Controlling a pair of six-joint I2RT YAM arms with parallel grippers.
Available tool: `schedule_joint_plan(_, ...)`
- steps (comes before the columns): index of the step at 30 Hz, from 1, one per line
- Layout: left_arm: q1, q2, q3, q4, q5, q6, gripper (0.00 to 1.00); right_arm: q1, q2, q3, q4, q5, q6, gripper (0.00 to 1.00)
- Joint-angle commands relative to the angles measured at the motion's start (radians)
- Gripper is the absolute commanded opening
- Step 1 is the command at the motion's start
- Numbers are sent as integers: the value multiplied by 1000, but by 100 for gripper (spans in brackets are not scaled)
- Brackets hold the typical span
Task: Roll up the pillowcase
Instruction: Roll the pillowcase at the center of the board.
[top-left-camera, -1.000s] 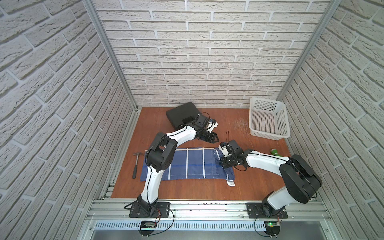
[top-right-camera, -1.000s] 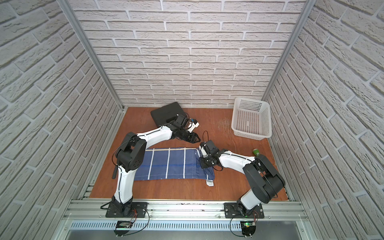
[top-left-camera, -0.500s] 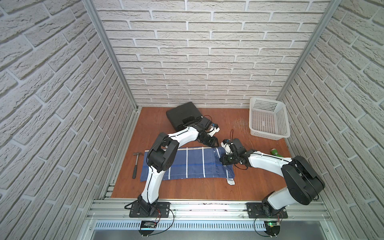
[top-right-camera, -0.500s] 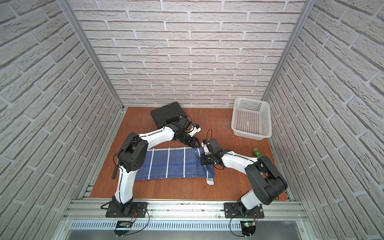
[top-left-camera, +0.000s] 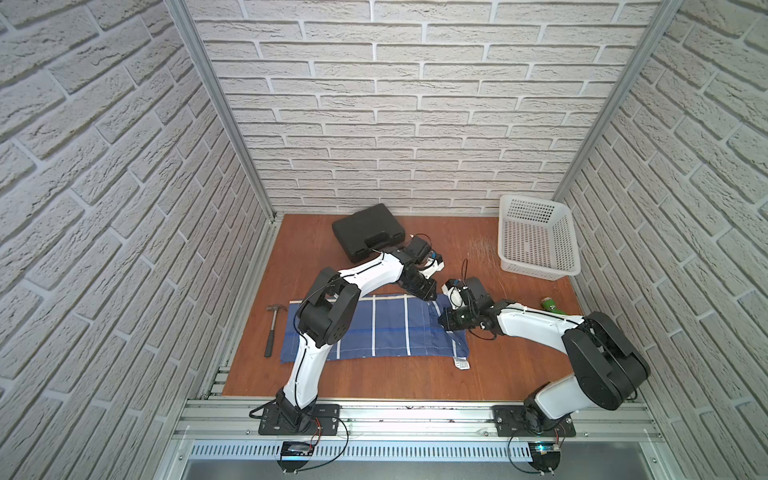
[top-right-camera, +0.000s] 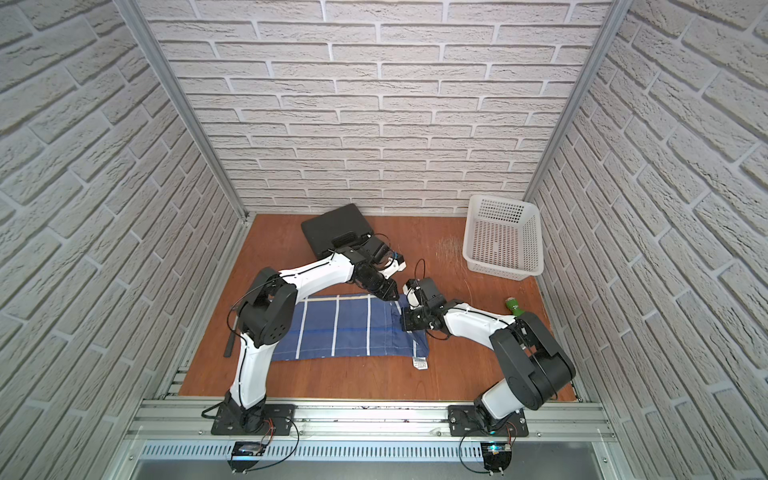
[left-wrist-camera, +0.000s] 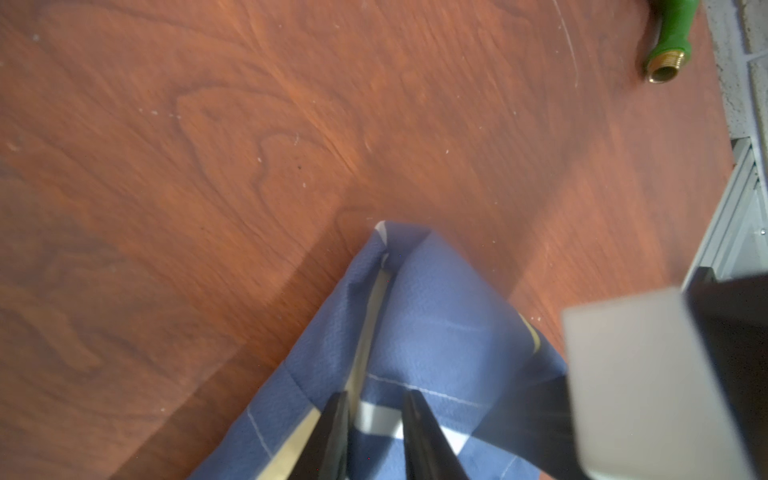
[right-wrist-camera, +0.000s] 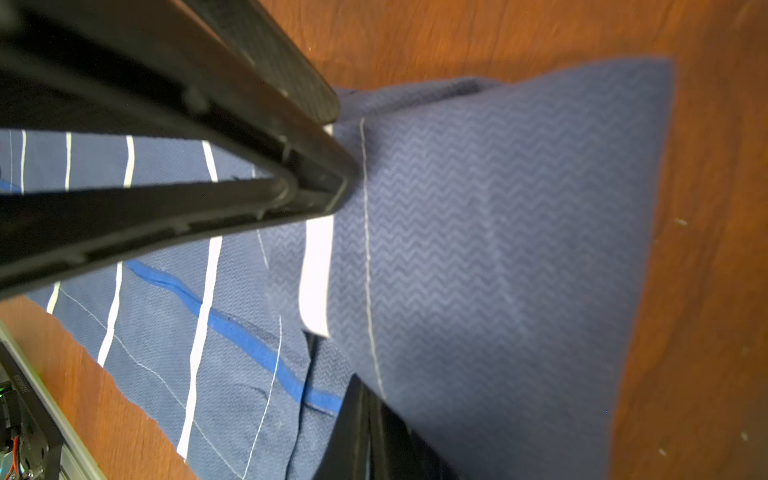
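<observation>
A steel-headed, black-handled hammer (top-left-camera: 272, 328) lies at 9 o'clock on the brown wooden table (top-left-camera: 374, 382). Near it, mid-table, the blue fabric pillowcase (top-left-camera: 386, 332) with white grid lines lies mostly flat, its small white label (top-left-camera: 461, 364) at the 5 o'clock corner. A black plastic case (top-left-camera: 368, 230) sits at 12 o'clock. The left gripper (top-left-camera: 430, 296) has its jaws narrow on a raised fold at the cloth's 1 o'clock corner. The right gripper (top-left-camera: 442, 323) is clamped on the folded-over 3 o'clock edge. A white mesh basket (top-left-camera: 536, 266) stands at 2 o'clock, and a green pipe fitting (top-left-camera: 550, 305) lies at 3 o'clock.
</observation>
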Motion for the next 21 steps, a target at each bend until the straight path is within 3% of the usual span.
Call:
schedule_joint_plan(1, -4, -9, 19, 17, 39, 6, 28, -4, -17, -4, 20, -9, -5, 6)
schedule_joint_plan(5, -10, 0, 25, -13, 51, 15, 26, -4, -14, -2, 17, -9, -9, 6)
schedule_joint_plan(10, -10, -7, 22, 6, 52, 18, 5, -4, -12, -2, 14, -14, -13, 6)
schedule_joint_plan(16, -2, 25, 75, 7, 60, 34, 2, -3, -40, 7, -20, -23, -35, 9)
schedule_joint_plan(21, 14, 75, 126, 6, 74, 64, 0, -5, -144, 52, -144, -19, -86, 22)
